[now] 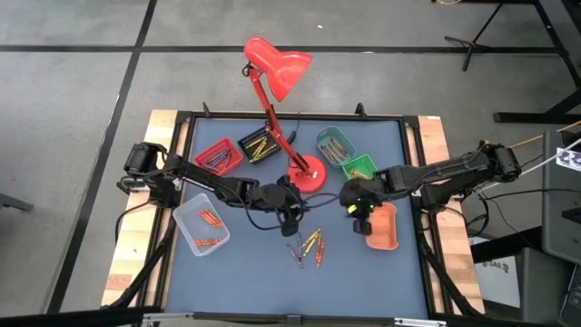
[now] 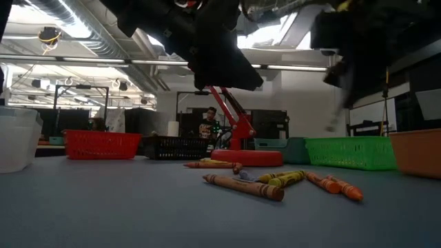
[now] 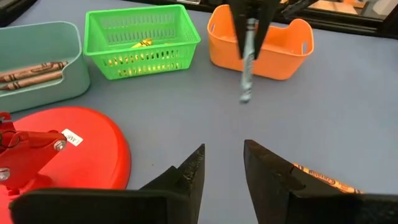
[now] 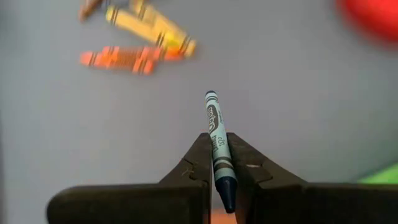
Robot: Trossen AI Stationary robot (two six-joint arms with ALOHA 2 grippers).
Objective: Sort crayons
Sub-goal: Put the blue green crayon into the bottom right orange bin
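Blue-grey crayon [image 4: 217, 155] is clamped upright between the fingers of the right claw [image 4: 217, 163], held above the desk [image 1: 254, 263] just beside the orange tray [image 1: 385, 229]. Nothing is held by the left claw [image 3: 222, 163], its fingers parted, hung over the desk beside the red lamp base [image 3: 74, 149]. Loose crayons [image 1: 310, 247] are seen scattered on the desk between both arms.

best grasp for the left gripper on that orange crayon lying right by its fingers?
Judging from the left wrist view, the orange crayon lies flat on the mat, partly hidden behind one of the fingers of the open left gripper. Probably best to come straight down from above and pinch mid-barrel, fingers across its long axis: it is thin and round, so gripping along its length would likely slip.
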